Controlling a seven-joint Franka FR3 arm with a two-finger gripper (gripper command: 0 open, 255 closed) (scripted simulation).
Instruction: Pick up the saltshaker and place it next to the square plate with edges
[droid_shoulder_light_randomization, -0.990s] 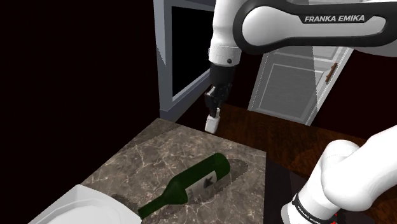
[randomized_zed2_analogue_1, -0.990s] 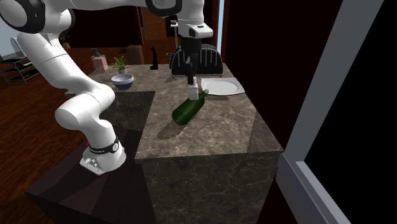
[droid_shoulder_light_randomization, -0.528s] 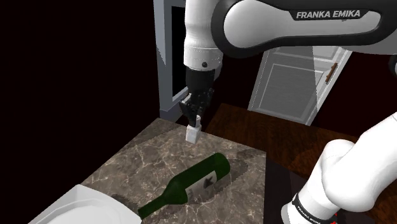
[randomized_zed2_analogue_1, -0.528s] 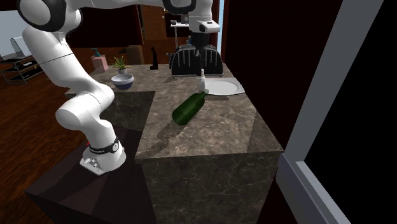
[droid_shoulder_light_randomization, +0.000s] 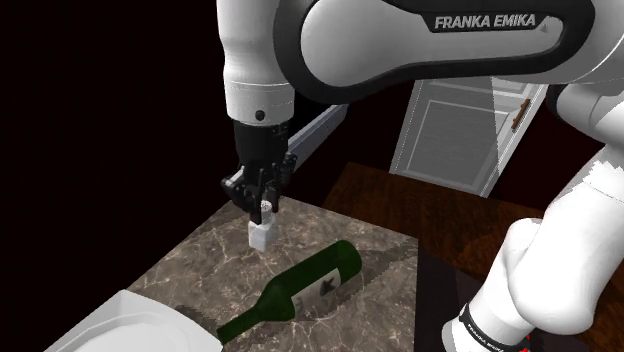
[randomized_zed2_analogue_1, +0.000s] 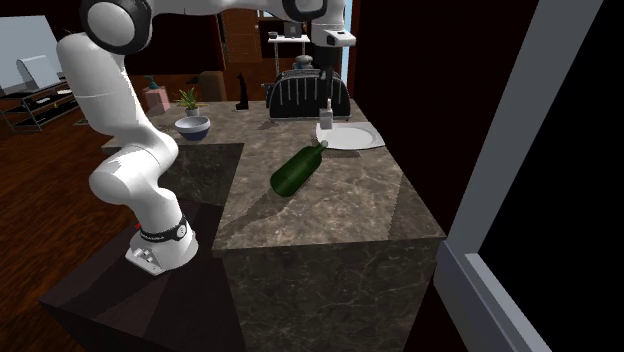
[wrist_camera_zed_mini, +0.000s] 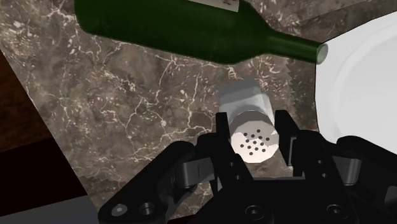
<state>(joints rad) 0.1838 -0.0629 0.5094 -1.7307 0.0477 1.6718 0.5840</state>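
Saltshaker (droid_shoulder_light_randomization: 258, 236) is gripped upright by the end effector (droid_shoulder_light_randomization: 262, 208), low over the counter (droid_shoulder_light_randomization: 200, 262), near the lying green bottle (droid_shoulder_light_randomization: 300, 290) and the white plate (droid_shoulder_light_randomization: 130, 325).

The gripper (droid_shoulder_light_randomization: 262, 205), clasping the white saltshaker (droid_shoulder_light_randomization: 258, 234), has swung from the upper middle of the shoulder view down to left of centre, over the marble counter (droid_shoulder_light_randomization: 200, 262). In the second exterior view the saltshaker has shifted rightward, from above the green bottle (randomized_zed2_analogue_1: 295, 172) to the left rim of the white plate (randomized_zed2_analogue_1: 357, 139).
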